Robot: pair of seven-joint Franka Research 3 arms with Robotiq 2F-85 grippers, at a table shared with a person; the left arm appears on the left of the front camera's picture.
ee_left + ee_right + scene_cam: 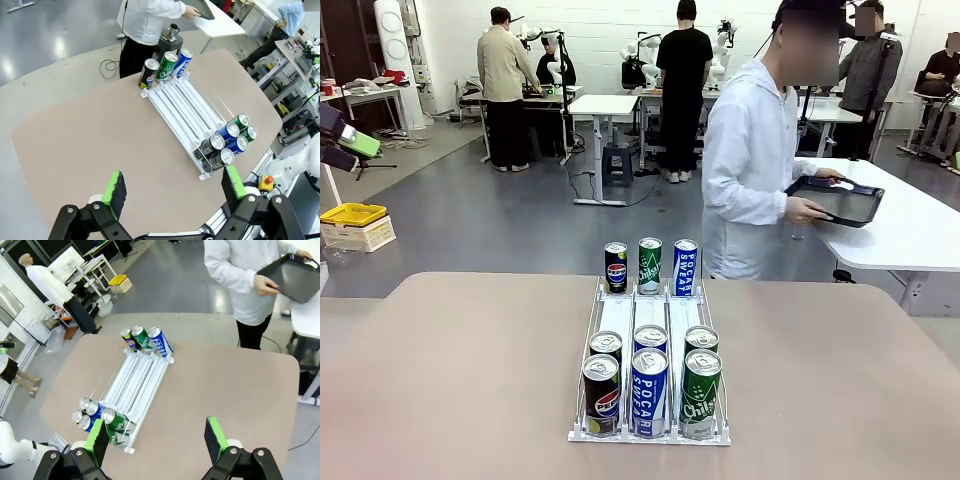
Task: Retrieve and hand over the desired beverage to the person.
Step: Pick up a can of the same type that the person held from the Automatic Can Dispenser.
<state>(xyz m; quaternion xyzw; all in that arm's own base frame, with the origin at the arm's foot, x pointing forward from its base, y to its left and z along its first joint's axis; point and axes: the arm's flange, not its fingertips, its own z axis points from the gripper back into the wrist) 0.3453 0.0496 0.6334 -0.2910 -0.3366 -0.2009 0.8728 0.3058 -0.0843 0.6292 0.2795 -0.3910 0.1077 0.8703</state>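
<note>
Front view: nine glossy cylindrical drink cans (650, 385) stand upright in and just past a clear three-lane rack (650, 310) on a matte tan table (450, 380) with rounded corners.

Six cans crowd the rack's near end, two black, two blue and two green; one of each colour stands just past the far end, with bare white lanes between. Beyond the far edge the person (750, 170) in a white hooded jacket is turned towards a white side table (920, 235), both hands (807, 210) on a flat black tray (840, 205). In the left wrist view the left gripper (174, 185) hangs high over the table, its black fingers spread wide, its textured black pads (115, 186) gripping nothing. In the right wrist view the right gripper (156, 439) is likewise spread wide and empty, angled down at the tabletop, touching nothing.
</note>
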